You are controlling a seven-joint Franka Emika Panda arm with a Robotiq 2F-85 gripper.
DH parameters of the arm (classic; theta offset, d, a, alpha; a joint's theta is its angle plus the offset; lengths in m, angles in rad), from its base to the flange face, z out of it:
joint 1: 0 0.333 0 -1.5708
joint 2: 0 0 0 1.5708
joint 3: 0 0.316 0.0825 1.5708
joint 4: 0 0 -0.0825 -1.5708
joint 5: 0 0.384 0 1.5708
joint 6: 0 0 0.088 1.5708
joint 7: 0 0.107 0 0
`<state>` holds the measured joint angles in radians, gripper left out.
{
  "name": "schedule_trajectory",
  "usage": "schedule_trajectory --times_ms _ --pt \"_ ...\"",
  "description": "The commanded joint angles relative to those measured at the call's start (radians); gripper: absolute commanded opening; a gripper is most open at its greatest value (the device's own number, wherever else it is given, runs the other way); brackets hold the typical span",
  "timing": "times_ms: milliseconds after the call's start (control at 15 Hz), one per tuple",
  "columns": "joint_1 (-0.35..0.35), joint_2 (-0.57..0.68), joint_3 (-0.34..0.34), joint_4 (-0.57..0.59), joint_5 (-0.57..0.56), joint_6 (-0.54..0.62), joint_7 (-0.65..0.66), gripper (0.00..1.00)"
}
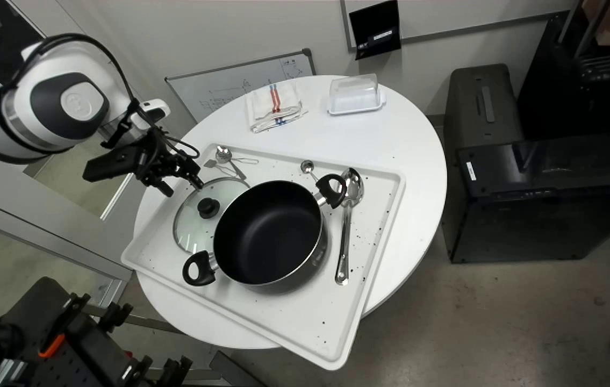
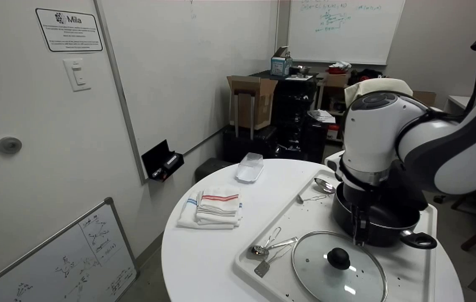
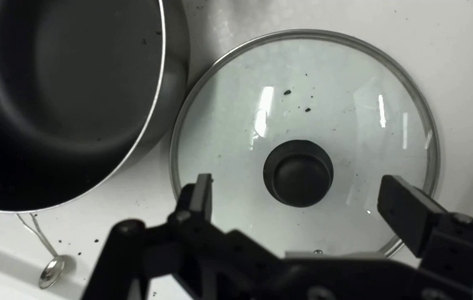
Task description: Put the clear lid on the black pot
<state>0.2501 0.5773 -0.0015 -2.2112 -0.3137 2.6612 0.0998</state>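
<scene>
The round, clear glass lid, edged with thin metal, lay on the big white tray with its small, round, black knob on top. It was right beside the big, round, black, two-handled pot; I could not tell if they touched. The pot had no lid on it, so the job was not done.

The lid looked stiff and likely a bit heavy. Its glass could crack with a hard bump, so it would need a soft landing. The smooth top was likely slippery, and the low edge looked hard to get under. The knob seemed best to hold: stubby and right in the middle, so the lid should hang level. A pinch too near the top might slip and let the lid tip.

The white and black robot arm reached in over the tray and bent downward. Its black two-finger gripper pointed down above the lid. The fingers were spread wide, pinching nothing. In the wrist view, the knob showed between the tips, with space on both sides. The tips were still well above the tray. My guess was that it should go down next, then squeeze.
</scene>
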Motion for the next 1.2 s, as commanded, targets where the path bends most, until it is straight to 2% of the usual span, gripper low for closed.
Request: schedule_trajectory --times_ms 0,533,1133 --pt "0.048 0.092 -0.031 0.067 -0.021 0.005 0.031 1.0" --pt "0.061 0.208 -0.035 0.163 0.002 -0.008 0.012 1.0" --pt "0.061 0.262 -0.034 0.218 0.018 0.005 0.02 1.0"
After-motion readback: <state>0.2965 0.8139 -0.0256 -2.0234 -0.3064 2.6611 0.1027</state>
